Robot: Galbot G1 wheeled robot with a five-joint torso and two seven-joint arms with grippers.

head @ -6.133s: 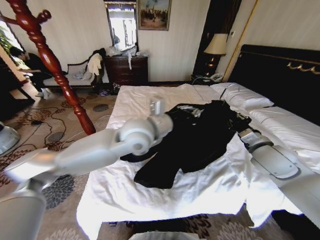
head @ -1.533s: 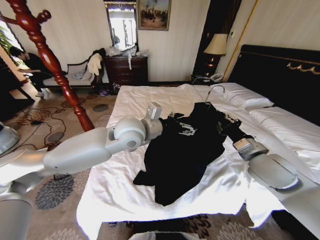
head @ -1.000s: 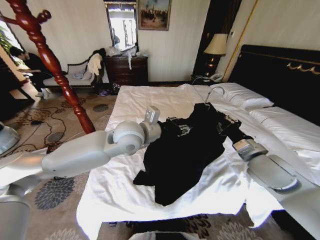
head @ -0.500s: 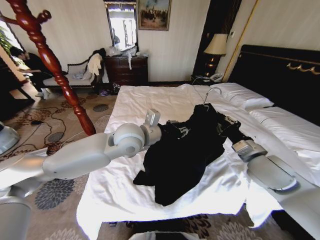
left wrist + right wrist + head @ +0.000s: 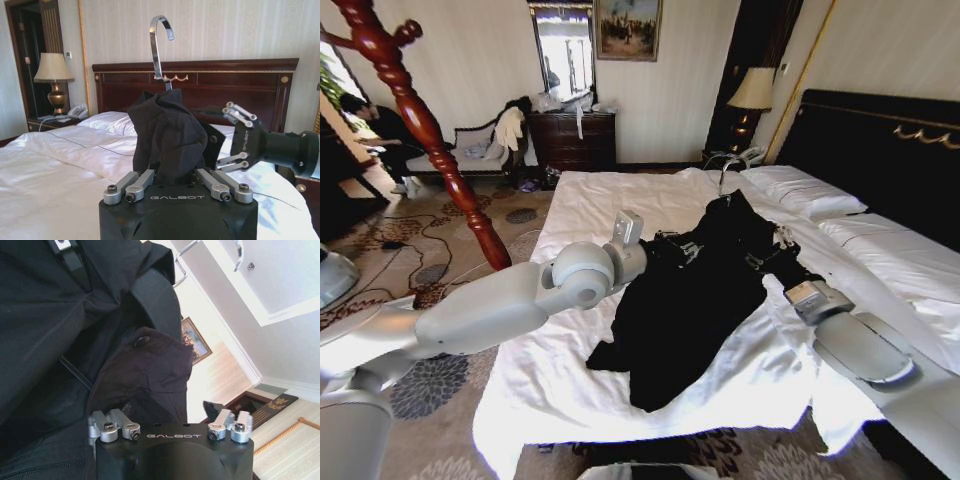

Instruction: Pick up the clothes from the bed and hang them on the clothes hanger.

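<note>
1. Large black long-sleeved coat of soft dark fabric [image 5: 690, 300] spread down the middle of the wide bed with wrinkled white duvet [image 5: 580, 200], collar end pulled up into a peak and lower hem and one sleeve trailing flat toward the foot of the mattress.
2. Thin silver wire hook [image 5: 159, 45] standing upright out of the bunched collar, outlined in the left wrist view against the pale striped wall above the tall dark headboard with gold ornament [image 5: 880, 140].
3. Left gripper [image 5: 175, 181] reaching in from the near-left side of the bed, closed around a thick gather of the coat, with the black cloth rising straight up from between its metal fingers [image 5: 137, 184].
4. Right gripper [image 5: 226, 137] pressed into the opposite side of the raised collar, level with the left one and facing it; right wrist view packed with dark folds, a strap and a round button; fingers opening to let go of the cloth.
5. White pillows [image 5: 810, 195] lying just beyond the lifted collar, against the headboard.
6. Tall red-brown glossy wooden coat stand with spiral-twisted pole and knobbed pegs [image 5: 420, 120] leaning across the upper left of the head view, on the patterned carpet well apart from the coat, pegs bare.
</note>
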